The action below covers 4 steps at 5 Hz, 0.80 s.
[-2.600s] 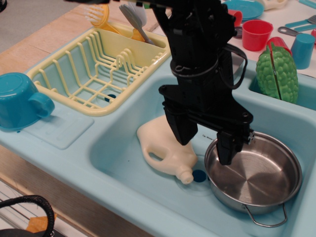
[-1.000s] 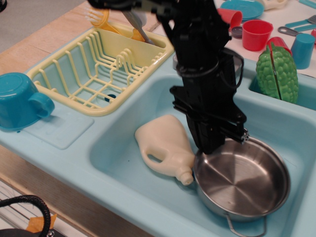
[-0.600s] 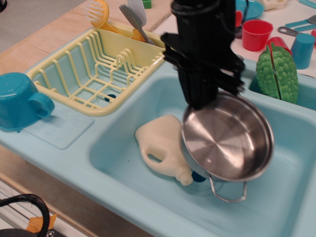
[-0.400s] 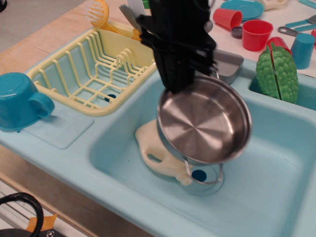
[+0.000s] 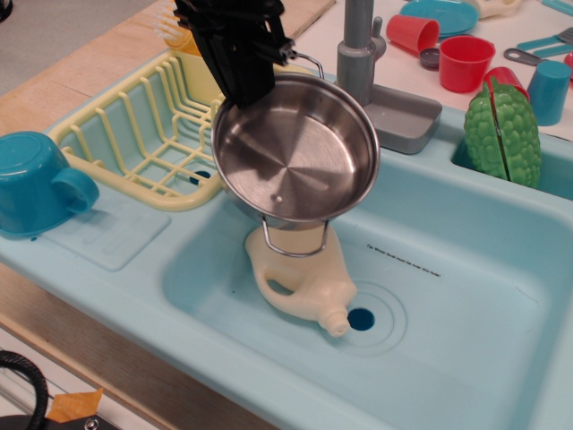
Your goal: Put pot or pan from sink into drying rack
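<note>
The shiny steel pan (image 5: pixel 295 152) hangs tilted in the air above the left part of the light-blue sink (image 5: pixel 466 305), its lower wire handle dangling over the cream jug (image 5: pixel 300 273). My black gripper (image 5: pixel 246 85) is shut on the pan's upper left rim. The pale yellow drying rack (image 5: pixel 148 134) stands just left of the pan, with its right edge partly hidden behind the gripper and pan. The sink's drain hole (image 5: pixel 361 319) shows beside the jug's neck.
A grey faucet (image 5: pixel 363 54) rises behind the sink. A blue cup (image 5: pixel 36 184) sits at the left. A green toy vegetable (image 5: pixel 501 130), red cups (image 5: pixel 466 61) and blue dishes (image 5: pixel 445 13) lie at the back right. Utensils stand in the rack's far compartment.
The gripper closed on the pan's rim in the sink, lifted it, and carried it up and to the left toward the rack. The jug stayed in place.
</note>
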### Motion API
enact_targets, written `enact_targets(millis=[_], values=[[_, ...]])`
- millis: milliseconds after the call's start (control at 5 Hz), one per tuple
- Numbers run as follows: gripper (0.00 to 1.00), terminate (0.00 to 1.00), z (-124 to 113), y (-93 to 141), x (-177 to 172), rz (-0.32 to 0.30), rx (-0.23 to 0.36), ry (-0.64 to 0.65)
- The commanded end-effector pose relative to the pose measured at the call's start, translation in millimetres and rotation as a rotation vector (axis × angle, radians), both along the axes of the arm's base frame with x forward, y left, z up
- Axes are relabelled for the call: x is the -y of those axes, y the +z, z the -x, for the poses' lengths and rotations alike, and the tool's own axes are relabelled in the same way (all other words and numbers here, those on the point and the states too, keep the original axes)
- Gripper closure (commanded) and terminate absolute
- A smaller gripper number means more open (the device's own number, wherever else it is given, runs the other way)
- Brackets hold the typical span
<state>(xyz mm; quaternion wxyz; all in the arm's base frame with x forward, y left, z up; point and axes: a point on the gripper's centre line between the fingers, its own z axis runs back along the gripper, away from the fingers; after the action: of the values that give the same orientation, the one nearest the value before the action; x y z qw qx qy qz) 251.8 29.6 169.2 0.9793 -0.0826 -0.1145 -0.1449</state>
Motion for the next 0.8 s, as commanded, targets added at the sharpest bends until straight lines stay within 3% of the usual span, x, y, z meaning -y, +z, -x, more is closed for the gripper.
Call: enact_targets(millis=[0,200,600], values=[[1.0,0.0,-14.8,13.6,-48.6,0.019,0.051,0.028],[1.0,0.0,-15.8,14.0,-76.1,0.039,0.071,0.028],[1.0,0.0,-19.0,3.9,-118.9,0.088,0.054,0.016]])
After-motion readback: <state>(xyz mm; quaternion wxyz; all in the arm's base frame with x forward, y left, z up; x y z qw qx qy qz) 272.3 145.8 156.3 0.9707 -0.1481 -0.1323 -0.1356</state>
